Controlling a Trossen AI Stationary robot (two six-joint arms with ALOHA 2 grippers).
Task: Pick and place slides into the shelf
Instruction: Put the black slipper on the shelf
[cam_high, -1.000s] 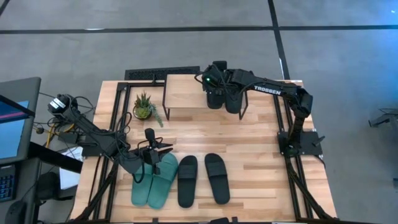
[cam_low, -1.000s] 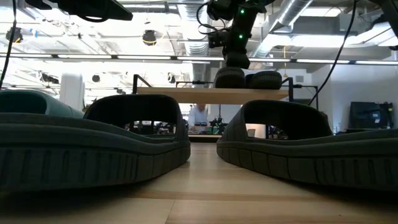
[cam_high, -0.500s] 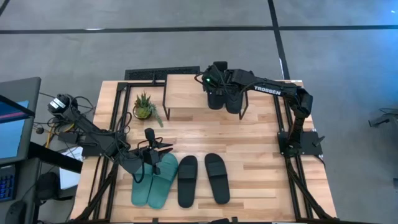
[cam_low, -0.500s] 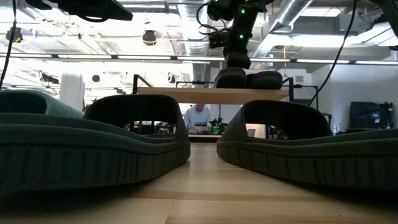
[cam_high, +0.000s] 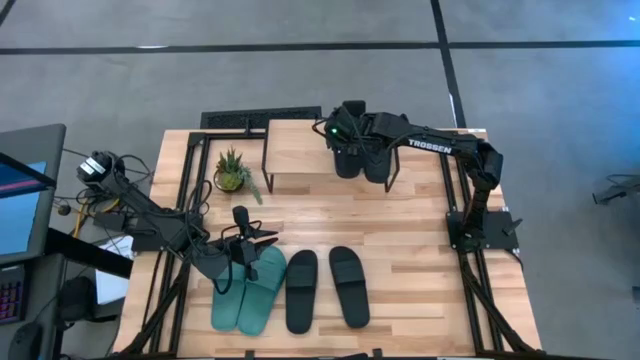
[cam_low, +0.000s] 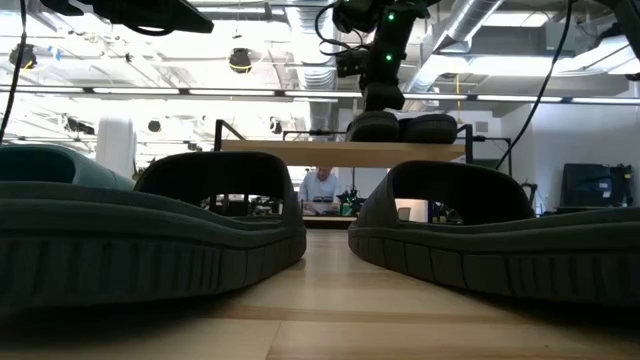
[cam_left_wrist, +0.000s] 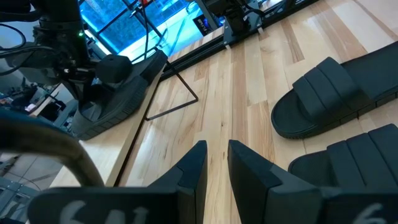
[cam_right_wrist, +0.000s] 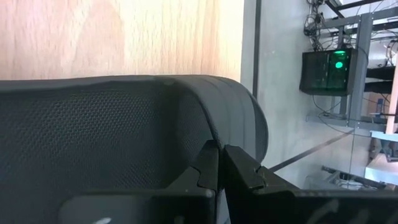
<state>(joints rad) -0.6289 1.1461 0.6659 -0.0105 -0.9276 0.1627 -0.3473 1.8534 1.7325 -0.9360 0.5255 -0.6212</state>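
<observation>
The shelf (cam_high: 295, 150) stands at the table's far side, its board (cam_low: 300, 147) level. Two black slides rest side by side on its right end: one (cam_high: 346, 162) (cam_low: 368, 126) under my right gripper (cam_high: 345, 135) (cam_low: 378, 100), the other (cam_high: 376, 160) (cam_low: 428, 127) to its right. My right gripper is shut on the first. On the table near the front lie the teal pair (cam_high: 250, 295) and two black slides (cam_high: 301, 292) (cam_high: 349, 287). My left gripper (cam_high: 243, 248) (cam_left_wrist: 216, 162) hovers over the teal pair's far ends, open by a narrow gap and touching nothing. My right gripper comes down from above onto the left black slide on the shelf, at its raised strap part (cam_low: 372, 114) toward its far end (cam_right_wrist: 199, 134). The fingers (cam_right_wrist: 208, 163) stand almost together and hide the exact spot. The slide rests flat on the shelf board.
A small potted plant (cam_high: 231, 172) stands left of the shelf. A black frame piece (cam_high: 255, 120) lies along the table's far edge, a monitor (cam_high: 20, 190) stands off the left side. A person (cam_low: 320, 188) sits in the room behind. Bare wood shows between shelf and front slides.
</observation>
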